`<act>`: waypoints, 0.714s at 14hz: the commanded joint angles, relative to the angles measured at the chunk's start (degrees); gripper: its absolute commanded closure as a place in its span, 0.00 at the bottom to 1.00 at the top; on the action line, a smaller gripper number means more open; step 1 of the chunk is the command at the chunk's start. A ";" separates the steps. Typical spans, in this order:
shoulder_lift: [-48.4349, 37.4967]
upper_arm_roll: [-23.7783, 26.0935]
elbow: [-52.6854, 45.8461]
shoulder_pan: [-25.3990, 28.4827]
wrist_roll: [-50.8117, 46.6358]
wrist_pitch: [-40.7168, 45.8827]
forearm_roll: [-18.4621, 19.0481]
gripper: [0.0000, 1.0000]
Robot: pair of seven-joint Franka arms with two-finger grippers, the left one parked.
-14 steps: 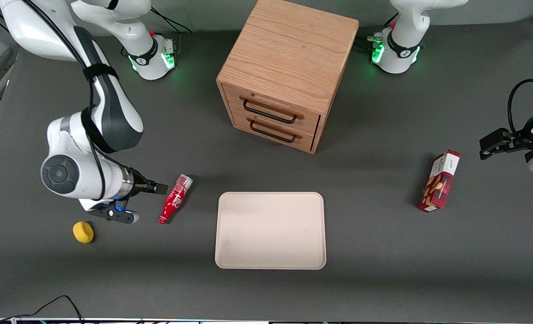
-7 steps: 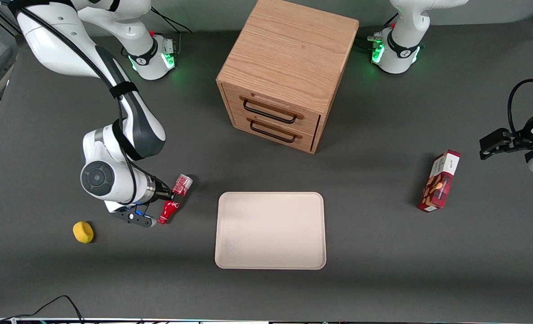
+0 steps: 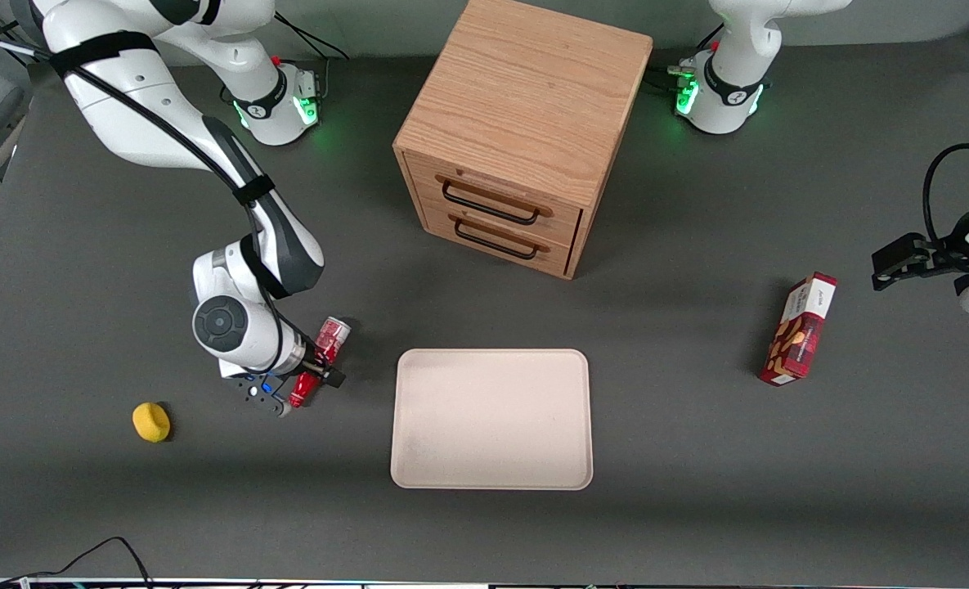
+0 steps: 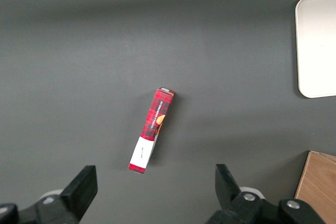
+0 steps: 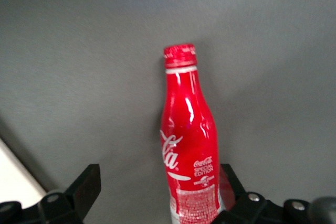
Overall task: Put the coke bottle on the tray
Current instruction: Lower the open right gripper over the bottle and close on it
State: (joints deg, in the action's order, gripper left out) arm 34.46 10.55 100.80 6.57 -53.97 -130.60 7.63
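Observation:
The coke bottle (image 3: 326,345), red with white lettering and a silver base, lies on its side on the grey table, beside the tray (image 3: 492,419) toward the working arm's end. Its cap points nearer the front camera. My gripper (image 3: 318,373) is down over the bottle's neck end and stands open. In the right wrist view the coke bottle (image 5: 189,140) lies between the two fingers of the gripper (image 5: 157,187). The bottle is close against one fingertip (image 5: 230,179) with a wide gap to the other (image 5: 88,182). A cream corner of the tray (image 5: 11,179) shows there too.
A wooden two-drawer box (image 3: 521,131) stands farther from the front camera than the tray. A yellow ball-like object (image 3: 151,422) lies near the working arm. A red-and-white snack box (image 3: 799,329) lies toward the parked arm's end and shows as the snack box (image 4: 152,130).
The arm has swung toward the bottle. The gripper, earlier beside the bottle, now straddles it. The bottle has stayed where it lay.

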 commanded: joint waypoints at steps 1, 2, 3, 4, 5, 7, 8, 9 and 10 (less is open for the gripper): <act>-1.33 0.08 2.82 0.20 -2.37 -1.94 1.16 0.00; -1.15 0.08 3.69 0.20 -2.37 -2.47 1.85 0.00; -1.07 0.08 4.14 0.20 -2.37 -2.64 2.82 0.00; -1.06 0.08 4.84 0.20 -2.72 -2.82 3.09 0.01; -0.98 0.08 5.11 0.20 -2.89 -3.43 3.09 0.01; -0.28 0.08 5.02 0.20 -2.98 -3.79 3.53 0.09; -0.19 0.08 5.11 0.11 -2.98 -3.79 4.14 0.10; -0.19 0.08 5.11 0.11 -2.98 -3.79 4.23 0.20; -0.10 0.08 5.02 0.02 -2.98 -3.79 4.23 0.45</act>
State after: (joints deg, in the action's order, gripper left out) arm 34.70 10.57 105.17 6.57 -55.06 -133.35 10.40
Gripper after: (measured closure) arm 0.141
